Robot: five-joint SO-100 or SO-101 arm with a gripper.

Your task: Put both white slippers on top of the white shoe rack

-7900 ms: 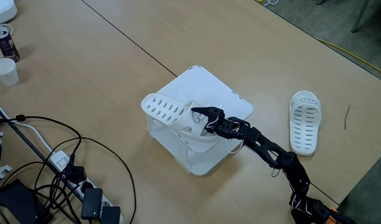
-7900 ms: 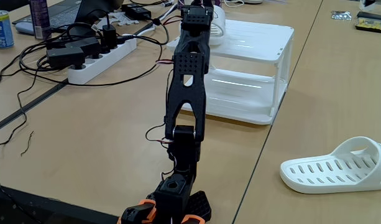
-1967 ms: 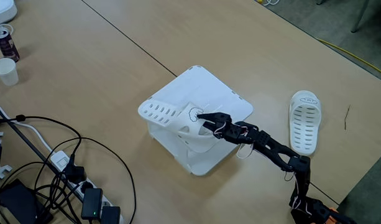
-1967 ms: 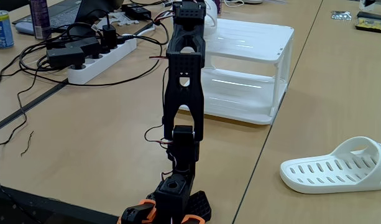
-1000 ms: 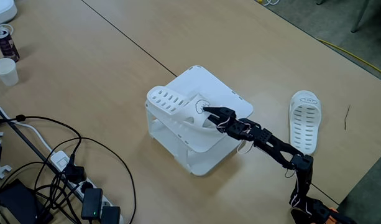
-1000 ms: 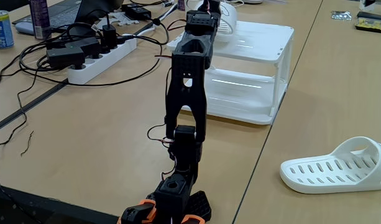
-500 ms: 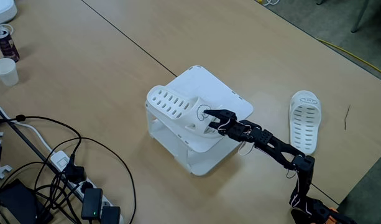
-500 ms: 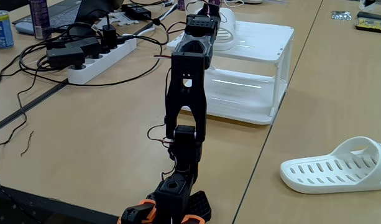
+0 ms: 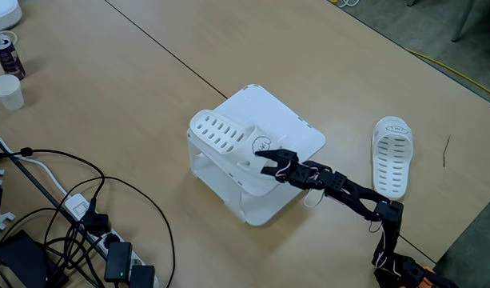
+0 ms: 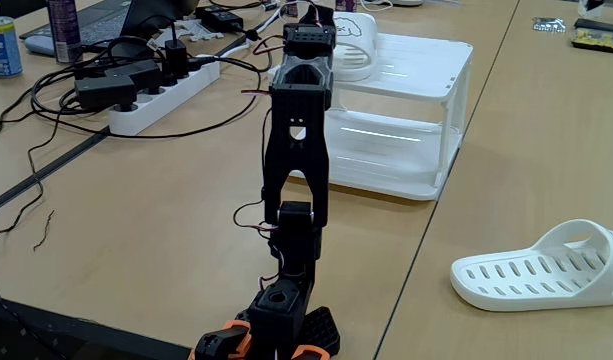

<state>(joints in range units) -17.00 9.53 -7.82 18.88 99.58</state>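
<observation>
Pale wood surface (image 9: 324,72) carries the rack (image 9: 288,128), with one slipper (image 9: 229,144) lying on its top and the pincer (image 9: 266,166) open just beside it, so next comes more work on that same slipper, there on the rack.

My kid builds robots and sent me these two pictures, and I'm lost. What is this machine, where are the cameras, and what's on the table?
It is a small black robot arm with a two-finger gripper. One fixed view looks down from above; the other stands low behind the arm's base. A white shoe rack stands on a wooden table. One white slipper lies on the rack's top, and the open gripper is beside its strap, holding nothing. The second slipper lies on the table. Cables and a power strip lie at the side.
</observation>
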